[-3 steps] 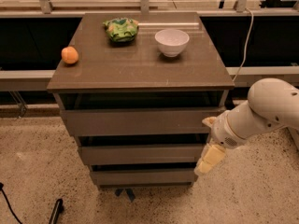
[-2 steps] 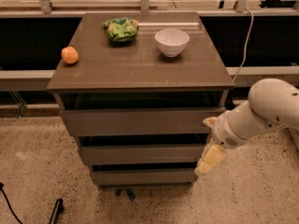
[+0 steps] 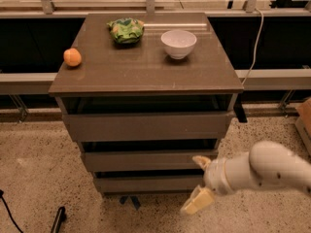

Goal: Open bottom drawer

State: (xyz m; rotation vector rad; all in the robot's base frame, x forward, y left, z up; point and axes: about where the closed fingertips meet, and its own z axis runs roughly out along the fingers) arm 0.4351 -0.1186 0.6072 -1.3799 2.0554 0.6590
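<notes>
The bottom drawer (image 3: 146, 183) is the lowest, narrowest grey-brown front of the three-drawer cabinet, and it looks closed. My gripper (image 3: 198, 181) is at the drawer's right end, low near the floor. It is open, with one cream fingertip (image 3: 200, 161) above the drawer front and the other (image 3: 195, 201) below it. I cannot tell if the fingers touch the front. My white arm (image 3: 262, 171) reaches in from the right.
The middle drawer (image 3: 146, 160) and the top drawer (image 3: 146, 126) sit above. On the cabinet top (image 3: 146, 72) are an orange (image 3: 72, 57), a green bag (image 3: 126, 30) and a white bowl (image 3: 179, 43). A black stand (image 3: 59, 218) is on the speckled floor at the left.
My arm has dropped down and to the left, from beside the middle drawer to the right end of the bottom drawer. The drawers have not moved.
</notes>
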